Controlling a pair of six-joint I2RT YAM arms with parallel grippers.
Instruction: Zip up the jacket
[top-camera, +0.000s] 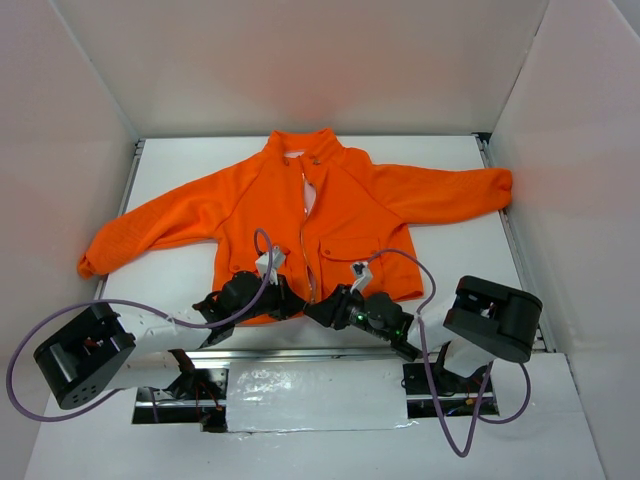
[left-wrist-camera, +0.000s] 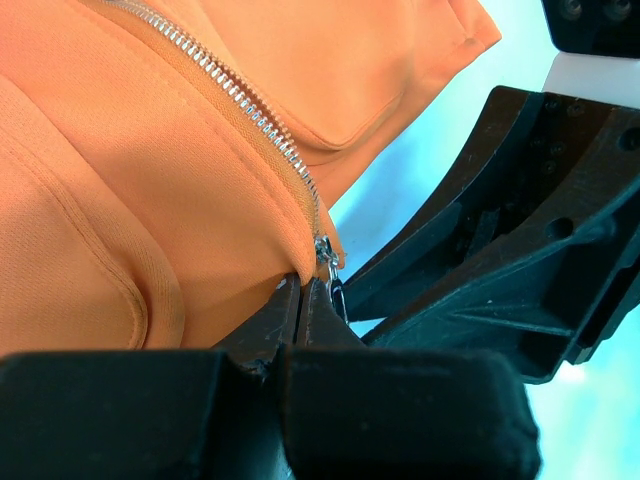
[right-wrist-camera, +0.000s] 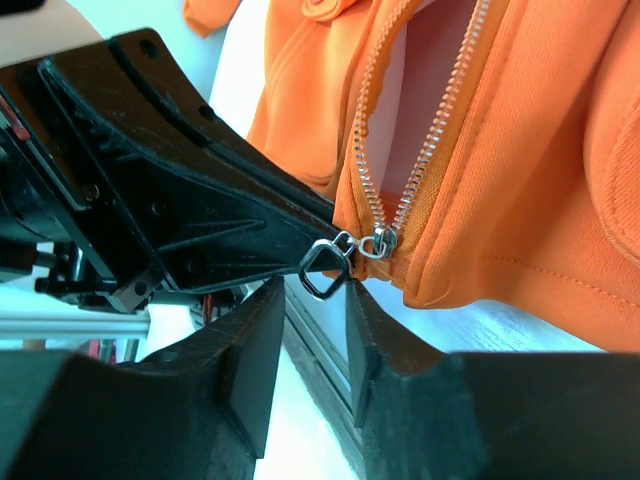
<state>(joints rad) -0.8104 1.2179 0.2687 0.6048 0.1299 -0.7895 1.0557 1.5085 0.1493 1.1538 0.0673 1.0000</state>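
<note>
Jacket (top-camera: 340, 200) is seen from above spread flat on the desk (top-camera: 460, 260), hem toward both arms. At the left wrist, the left pincer (left-wrist-camera: 303, 305) is shown clamped on the hem at the foot of the zipper (left-wrist-camera: 255, 115). At the right wrist, the right pincer (right-wrist-camera: 315, 305) is pictured open, the pull tab (right-wrist-camera: 325, 270) just ahead, teeth running away toward the collar.

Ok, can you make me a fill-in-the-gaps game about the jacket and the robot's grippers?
1. The jacket is bright ____.
2. Its zipper slider sits at the zipper's ____ end.
3. The right gripper is ____, straddling the pull tab.
4. The left gripper is ____ on the jacket beside the slider.
Missing words: orange; bottom; open; shut.
</note>
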